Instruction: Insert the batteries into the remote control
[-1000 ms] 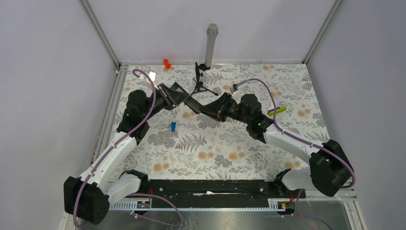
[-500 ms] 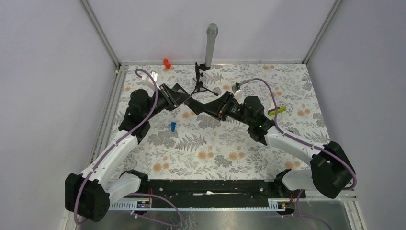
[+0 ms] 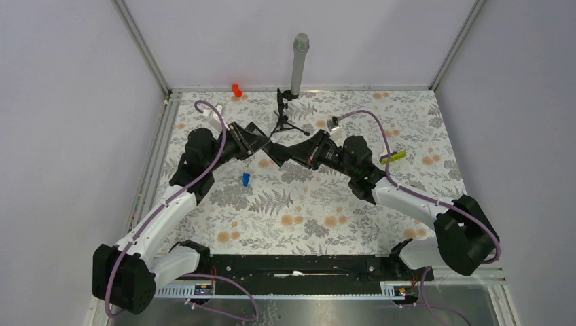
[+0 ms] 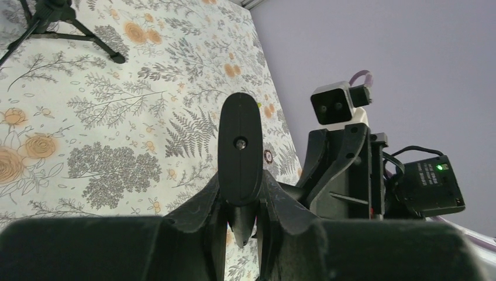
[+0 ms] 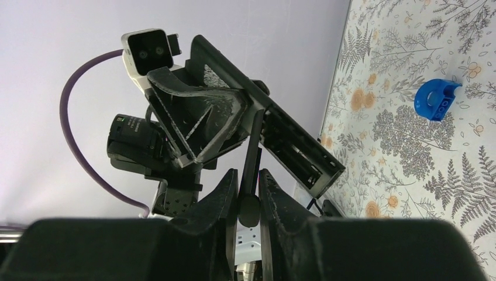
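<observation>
The black remote control [image 3: 275,150] hangs in the air at the far middle, between both grippers. My left gripper [image 3: 258,144] is shut on its middle. In the left wrist view the remote [image 4: 240,146] stands foreshortened between the closed fingers of my left gripper [image 4: 241,196]. In the right wrist view its open battery compartment [image 5: 298,155] looks dark, with no orange in it. My right gripper [image 5: 248,187] is shut on a thin black plate [image 5: 252,158], seen edge-on, that touches the remote's underside. An orange-red battery piece [image 3: 236,89] lies at the table's far edge.
A small blue piece [image 3: 245,178] lies on the floral cloth below the grippers and also shows in the right wrist view [image 5: 437,98]. A yellow-green stick [image 3: 394,156] lies to the right. A black tripod with a grey pole [image 3: 291,102] stands just behind the grippers.
Both grippers have barely moved at the far middle. The right wrist has stayed nearly in place, and so has the remote.
</observation>
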